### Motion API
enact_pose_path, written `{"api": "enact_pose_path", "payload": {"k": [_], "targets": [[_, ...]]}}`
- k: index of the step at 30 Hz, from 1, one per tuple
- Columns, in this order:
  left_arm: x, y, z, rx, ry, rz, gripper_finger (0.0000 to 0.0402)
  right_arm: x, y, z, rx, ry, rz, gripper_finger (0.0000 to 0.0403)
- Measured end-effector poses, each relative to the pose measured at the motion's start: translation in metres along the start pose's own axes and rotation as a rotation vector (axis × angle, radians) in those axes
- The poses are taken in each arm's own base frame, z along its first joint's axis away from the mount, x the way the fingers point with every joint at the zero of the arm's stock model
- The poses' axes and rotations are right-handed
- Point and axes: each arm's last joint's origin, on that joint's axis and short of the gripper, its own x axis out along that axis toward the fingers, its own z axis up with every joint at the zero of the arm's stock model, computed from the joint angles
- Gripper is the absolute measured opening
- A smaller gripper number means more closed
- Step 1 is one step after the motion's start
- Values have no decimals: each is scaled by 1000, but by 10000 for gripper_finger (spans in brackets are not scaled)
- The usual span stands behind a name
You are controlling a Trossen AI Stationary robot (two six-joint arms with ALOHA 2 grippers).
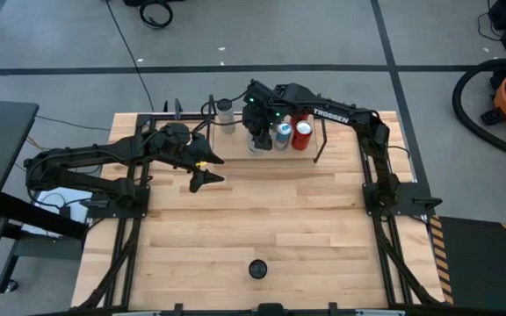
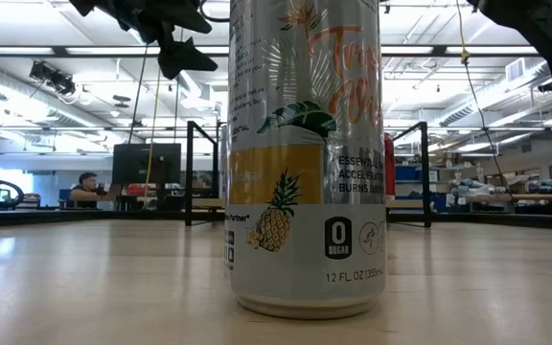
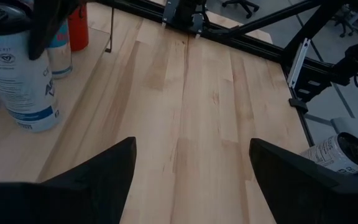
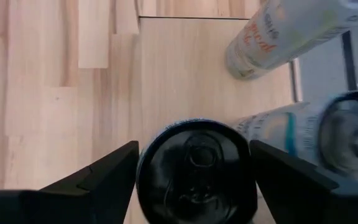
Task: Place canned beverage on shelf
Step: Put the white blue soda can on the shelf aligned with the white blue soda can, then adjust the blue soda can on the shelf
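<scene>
The broad pale butcher-block wooden table [image 1: 306,219] carries the low shelf [image 4: 185,68] of light wood board and thin black metal frame at its far edge, and the step in hand looks like reaching for a can there. The right gripper [image 1: 260,140] hangs over that board with its fingers open to either side of a dark-topped aluminium beverage can [image 4: 194,168], so it appears to be about to grasp the can, which sits upright over the shelf board. To do this well, the arm should lower straight down over the can, then close the jaws evenly and lift vertically, since a silver-and-blue can [image 1: 282,133] stands just beside it and a red can [image 1: 302,134] next to that; any sideways drift could topple them. The left gripper [image 3: 191,168] hovers released and empty over bare table, well apart from the shelf. A tall silver pineapple-printed can [image 2: 305,153] stands near the table's front edge, untouched
</scene>
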Motion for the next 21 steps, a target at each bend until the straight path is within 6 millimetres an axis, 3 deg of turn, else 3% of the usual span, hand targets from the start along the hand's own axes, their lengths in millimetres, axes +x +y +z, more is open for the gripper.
{"api": "enact_pose_path", "payload": {"k": [6,14,21], "targets": [[0,0,0,0,0,0,314,-23,2,9,-8,-29,-8,311],[0,0,0,0,0,0,314,-75,19,9,62,57,50,311],[0,0,0,51,1,-2,314,-85,31,-5,127,196,-2,308]]}}
